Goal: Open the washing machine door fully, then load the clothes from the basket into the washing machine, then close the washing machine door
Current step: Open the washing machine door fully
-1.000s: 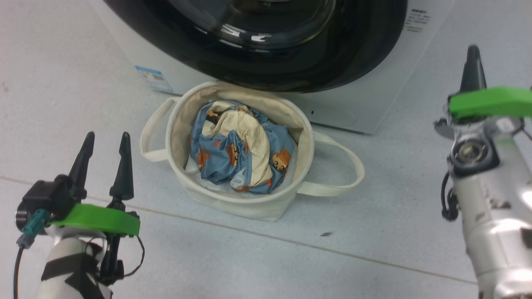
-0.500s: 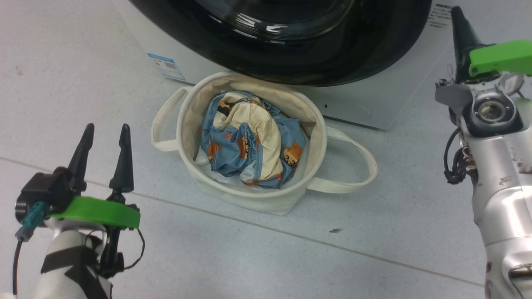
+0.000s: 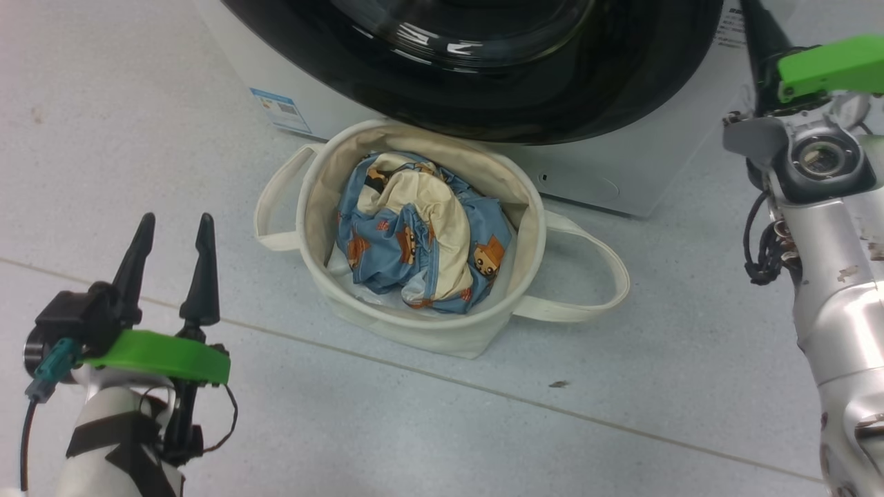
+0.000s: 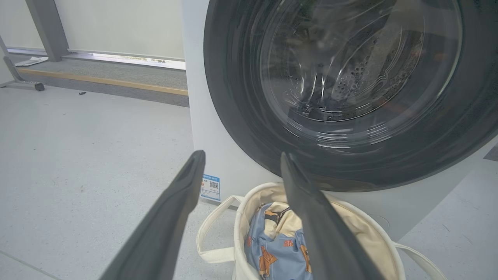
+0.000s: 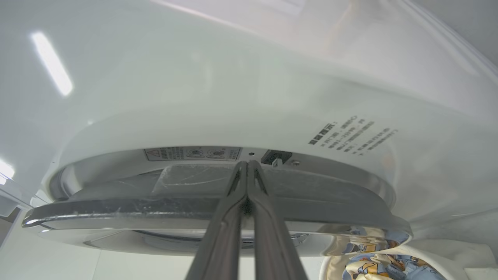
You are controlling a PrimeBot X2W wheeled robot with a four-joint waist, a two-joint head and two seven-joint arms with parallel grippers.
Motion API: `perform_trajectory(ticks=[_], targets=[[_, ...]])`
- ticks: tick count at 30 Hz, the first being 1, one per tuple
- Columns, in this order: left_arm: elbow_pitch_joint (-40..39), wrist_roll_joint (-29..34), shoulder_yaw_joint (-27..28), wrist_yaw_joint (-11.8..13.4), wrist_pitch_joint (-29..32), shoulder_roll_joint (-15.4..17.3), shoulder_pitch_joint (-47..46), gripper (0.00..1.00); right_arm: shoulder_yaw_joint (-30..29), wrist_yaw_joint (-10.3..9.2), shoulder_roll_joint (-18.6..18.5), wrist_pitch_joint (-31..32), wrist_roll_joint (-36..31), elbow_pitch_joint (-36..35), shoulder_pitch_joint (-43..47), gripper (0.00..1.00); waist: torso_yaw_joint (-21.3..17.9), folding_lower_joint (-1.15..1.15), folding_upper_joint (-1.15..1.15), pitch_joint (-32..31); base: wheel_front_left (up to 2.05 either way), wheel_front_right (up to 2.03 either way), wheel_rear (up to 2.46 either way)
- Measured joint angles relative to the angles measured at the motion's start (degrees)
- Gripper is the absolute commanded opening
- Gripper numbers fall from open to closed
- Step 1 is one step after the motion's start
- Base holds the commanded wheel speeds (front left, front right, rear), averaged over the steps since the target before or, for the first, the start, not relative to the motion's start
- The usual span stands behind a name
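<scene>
Head view: the right gripper (image 3: pixel 756 27), clenched and empty, has closed in on the right edge of the glossy black washing machine door (image 3: pixel 621 83). Blue cartoon-print clothes (image 3: pixel 414 235) lie in the cream canvas basket (image 3: pixel 428 338) before it. Left wrist view: the left gripper (image 4: pixel 241 155) hangs released. Right wrist view: its tips aim behind the door's rim, so prying it open looks next.

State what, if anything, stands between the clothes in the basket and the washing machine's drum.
The washing machine door, not swung open, covers the washing machine's front, above the basket holding the clothes.
</scene>
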Motion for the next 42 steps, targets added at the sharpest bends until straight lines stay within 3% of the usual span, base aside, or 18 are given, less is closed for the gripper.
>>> perform_trajectory(ticks=[13, 24, 29, 31, 38, 42], targets=[[0.2, 0.0, 1.0, 0.0, 0.0, 0.6, -0.4, 1.0, 4.1, 0.0, 0.0, 3.8, 1.8, 3.0, -4.3, 0.0, -0.9, 0.0, 0.0, 2.2, 0.0, 0.0, 0.0], [0.8, 0.0, 1.8, 0.0, 0.0, 0.8, -0.5, 1.0, 6.7, -0.04, -1.9, 18.2, 7.2, -0.7, -0.1, 0.0, -2.3, 0.0, 0.0, -0.2, 0.0, 0.0, 0.0], [1.1, 0.0, 2.4, 0.0, 0.0, 1.3, 0.2, 1.0, 8.6, -0.04, -2.1, 21.6, 7.7, -4.1, 3.4, 0.0, -3.6, 0.0, 0.0, -1.6, 0.0, 0.0, 0.0], [1.1, 0.0, 2.5, 0.0, 0.0, 1.3, 0.2, 1.0, 8.9, -0.05, -2.1, 21.3, 7.5, -5.0, 3.8, 0.0, -3.8, 0.0, 0.0, -1.7, 0.0, 0.0, 0.0], [1.1, -0.1, 2.2, 0.0, 0.0, 1.3, 0.1, 1.0, 7.7, -0.04, -1.3, 11.5, 3.6, -6.2, 2.1, 0.0, -2.8, 0.0, 0.0, -0.2, 0.0, 0.0, 0.0], [0.9, -0.7, 1.6, 0.0, 0.0, 1.2, -0.3, 1.0, 7.4, -0.04, -1.4, 9.9, 2.6, -4.3, -1.7, 0.0, -1.6, 0.01, 0.0, 1.3, 0.0, 0.0, 0.0]])
